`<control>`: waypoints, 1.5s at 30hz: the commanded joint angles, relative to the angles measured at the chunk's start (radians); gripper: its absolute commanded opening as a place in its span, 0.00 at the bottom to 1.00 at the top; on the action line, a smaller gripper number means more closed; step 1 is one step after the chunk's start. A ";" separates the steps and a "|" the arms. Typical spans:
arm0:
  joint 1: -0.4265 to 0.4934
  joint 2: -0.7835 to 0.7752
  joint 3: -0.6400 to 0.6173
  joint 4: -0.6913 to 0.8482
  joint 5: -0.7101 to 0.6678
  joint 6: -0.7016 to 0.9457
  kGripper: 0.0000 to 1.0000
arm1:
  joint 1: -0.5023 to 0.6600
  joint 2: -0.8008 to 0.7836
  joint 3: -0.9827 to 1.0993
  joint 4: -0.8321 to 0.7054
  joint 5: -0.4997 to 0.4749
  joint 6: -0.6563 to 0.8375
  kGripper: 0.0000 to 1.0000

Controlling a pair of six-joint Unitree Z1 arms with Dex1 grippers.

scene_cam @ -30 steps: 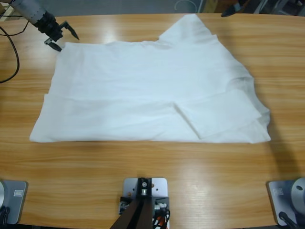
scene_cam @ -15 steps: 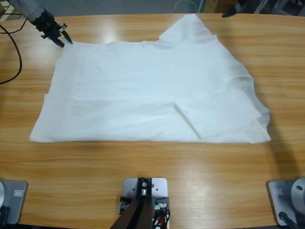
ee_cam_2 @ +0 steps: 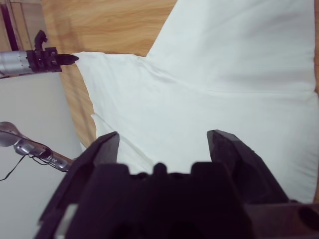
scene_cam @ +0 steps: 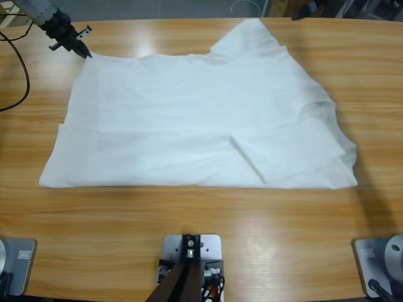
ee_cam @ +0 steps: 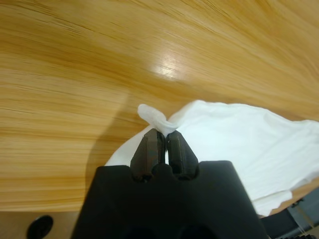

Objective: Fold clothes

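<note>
The clothes are one white T-shirt [scene_cam: 201,119] lying spread across the wooden table, with a sleeve [scene_cam: 252,34] pointing to the far edge and a folded flap [scene_cam: 289,151] near its right side. My left gripper [scene_cam: 84,52] sits at the shirt's far left corner. In the left wrist view its jaws are shut on a small tuft of white cloth [ee_cam: 152,115]. My right gripper [ee_cam_2: 163,142] hangs open above the shirt [ee_cam_2: 239,74] with nothing between its jaws. Only its dark tip [scene_cam: 306,9] shows at the top edge of the high view.
Bare wooden table [scene_cam: 201,214] runs along the front of the shirt and at both ends. A black cable [scene_cam: 19,69] loops on the table at the far left. The left arm [ee_cam_2: 30,60] also shows in the right wrist view.
The left gripper's jaws were spread beside the shirt's far left corner. They have closed on that corner and risen slightly. The shirt lies as before.
</note>
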 commanded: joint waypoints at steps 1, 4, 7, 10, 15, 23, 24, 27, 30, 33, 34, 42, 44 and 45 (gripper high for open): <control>-0.008 0.071 0.000 0.027 0.014 0.011 0.00 | -0.008 0.058 -0.156 0.079 -0.001 -0.009 0.74; -0.008 0.067 -0.001 0.034 0.014 0.015 0.00 | -0.021 0.096 -0.186 0.076 0.011 -0.001 0.74; -0.008 0.061 -0.001 0.039 0.014 0.022 0.00 | -0.034 0.139 -0.226 0.076 0.060 -0.011 0.74; -0.008 0.052 -0.001 0.041 0.014 0.026 0.00 | -0.037 0.169 -0.231 0.076 0.141 -0.071 0.74; -0.008 0.044 -0.042 0.067 0.015 0.038 0.00 | -0.034 0.211 -0.226 0.091 0.234 -0.187 0.74; -0.026 0.042 -0.094 0.125 0.014 0.063 0.00 | -0.078 0.253 -0.377 0.088 0.038 -0.095 0.75; -0.033 0.041 -0.106 0.133 0.015 0.063 0.00 | -0.079 0.265 -0.394 0.087 0.037 -0.087 0.75; -0.047 0.042 -0.141 0.140 0.014 0.063 0.00 | -0.081 0.291 -0.420 0.087 0.008 -0.085 0.75; -0.051 0.043 -0.160 0.141 0.014 0.063 0.00 | -0.081 0.301 -0.480 0.084 -0.002 -0.090 0.75; -0.051 0.044 -0.160 0.152 0.015 0.064 0.00 | -0.078 0.300 -0.574 0.058 0.001 -0.091 0.75; -0.051 0.046 -0.160 0.158 0.017 0.068 0.00 | -0.077 0.294 -0.593 0.040 0.003 -0.091 0.75; -0.044 0.055 -0.161 0.178 0.027 0.084 0.00 | -0.073 0.226 -0.613 -0.160 0.072 -0.034 0.75; -0.043 0.056 -0.161 0.179 0.028 0.086 0.00 | -0.073 0.205 -0.612 -0.213 0.088 0.019 0.75; -0.043 0.057 -0.161 0.178 0.028 0.086 0.00 | -0.074 0.195 -0.612 -0.225 0.095 0.043 0.75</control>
